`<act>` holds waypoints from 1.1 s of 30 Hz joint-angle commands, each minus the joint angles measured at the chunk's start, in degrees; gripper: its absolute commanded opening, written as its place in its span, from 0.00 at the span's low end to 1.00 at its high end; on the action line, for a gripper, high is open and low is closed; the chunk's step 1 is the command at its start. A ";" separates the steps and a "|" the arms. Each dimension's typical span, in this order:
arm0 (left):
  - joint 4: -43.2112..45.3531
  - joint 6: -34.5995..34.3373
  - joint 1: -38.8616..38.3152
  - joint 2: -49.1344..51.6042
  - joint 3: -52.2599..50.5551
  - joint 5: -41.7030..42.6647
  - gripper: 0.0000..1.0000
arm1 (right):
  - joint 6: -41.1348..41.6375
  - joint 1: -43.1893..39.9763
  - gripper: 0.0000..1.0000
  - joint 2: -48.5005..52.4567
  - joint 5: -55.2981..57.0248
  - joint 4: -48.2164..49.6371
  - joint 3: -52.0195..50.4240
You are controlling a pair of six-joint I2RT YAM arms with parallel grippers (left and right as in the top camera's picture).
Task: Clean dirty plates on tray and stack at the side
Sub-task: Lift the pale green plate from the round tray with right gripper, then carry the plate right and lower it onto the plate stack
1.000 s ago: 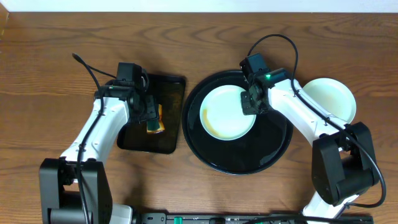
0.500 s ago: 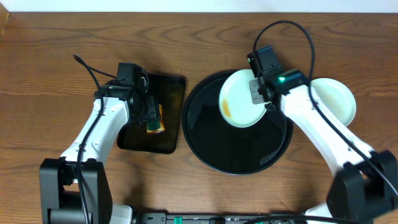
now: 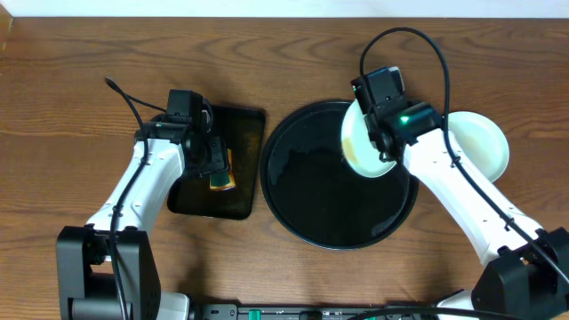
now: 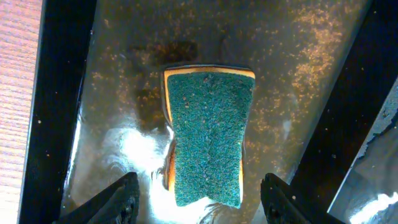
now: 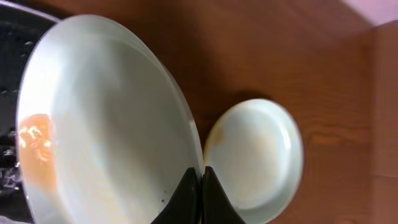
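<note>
brown wooden table [image 3: 80,80] | large round glossy black tray [image 3: 311,191] centre-right | smaller rectangular black tray [image 3: 247,147] just beside its left | pale round glossy plate [image 3: 484,142] right

Bench [image 3: 71,53]: I log one brown wooden top. Its grain runs left to right across my overhead feed and it fills nearly the whole view.
Far edge: I see a pale strip [image 3: 267,7] beyond the wood, whitish; wall or floor, I cannot tell.
Top-left corner: a tan sliver [image 3: 4,36], cut off by the frame.
Near edge: a black rail [image 3: 311,313].
Light: even and diffuse, as I read it, with soft-edged shadows on the wood.
</note>
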 commanded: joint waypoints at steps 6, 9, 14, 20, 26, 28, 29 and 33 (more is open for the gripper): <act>-0.15 0.35 0.46 -0.04 -0.44 -0.11 0.63 | -0.94 6.88 0.01 -1.20 14.99 2.01 0.04; -0.17 0.35 0.46 -0.07 -0.44 -0.11 0.63 | -0.94 9.05 0.01 -1.27 18.95 2.60 0.04; -0.13 0.35 0.46 -0.07 -0.44 -0.11 0.63 | -2.58 12.37 0.01 -1.27 21.97 4.74 0.04; -0.15 0.35 0.46 -0.07 -0.44 -0.11 0.63 | -9.09 15.56 0.01 -1.27 22.40 9.09 0.04; -0.13 0.35 0.46 -0.07 -0.44 -0.11 0.63 | -13.53 18.01 0.01 -1.27 22.88 11.58 0.04; -0.13 0.35 0.46 -0.07 -0.44 -0.11 0.63 | -13.86 18.23 0.01 -1.27 23.69 12.09 0.04; -0.15 0.35 0.46 -0.07 -0.44 -0.11 0.63 | -13.86 18.27 0.01 -1.27 24.17 12.28 0.04; -0.15 0.35 0.46 -0.07 -0.44 -0.11 0.63 | -14.25 18.38 0.01 -1.27 25.38 12.66 0.04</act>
